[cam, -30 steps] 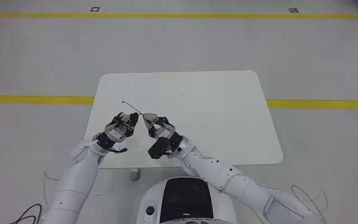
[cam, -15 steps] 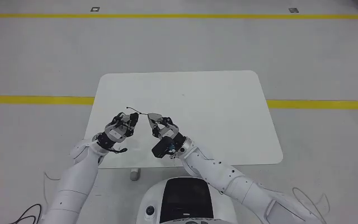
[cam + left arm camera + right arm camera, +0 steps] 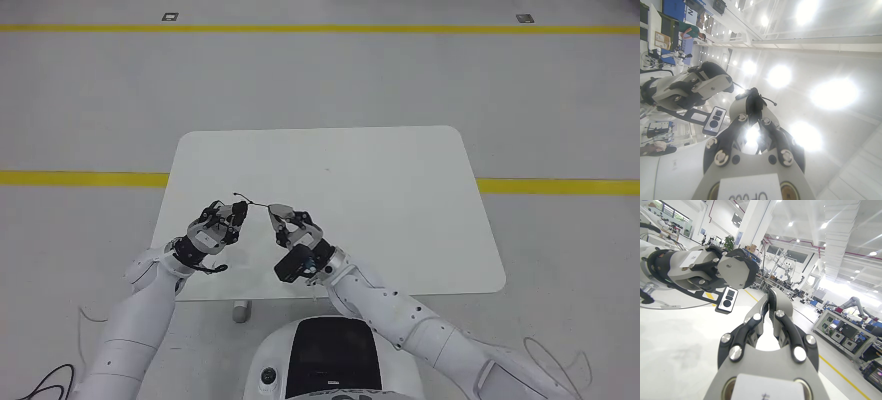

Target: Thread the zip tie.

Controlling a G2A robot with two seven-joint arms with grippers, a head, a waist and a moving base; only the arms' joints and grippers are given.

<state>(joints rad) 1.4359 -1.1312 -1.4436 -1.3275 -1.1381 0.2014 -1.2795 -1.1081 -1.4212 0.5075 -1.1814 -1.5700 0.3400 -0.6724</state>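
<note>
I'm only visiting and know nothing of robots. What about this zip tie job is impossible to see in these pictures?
- Top view: the zip tie is too thin and small to tell whether its tip has entered its head.
- Left wrist view: the shut fingers of the left end effector hide the stretch they pinch.
- Right wrist view: the shut fingers of the right end effector hide the stretch they pinch.

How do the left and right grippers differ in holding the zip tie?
The left gripper clamps the zip tie with a short end poking past its jaws; the right gripper holds the strap spanning over to it. From above, the left gripper angles rightward, the right gripper leftward. Both are shut on the tie above the table.
</note>
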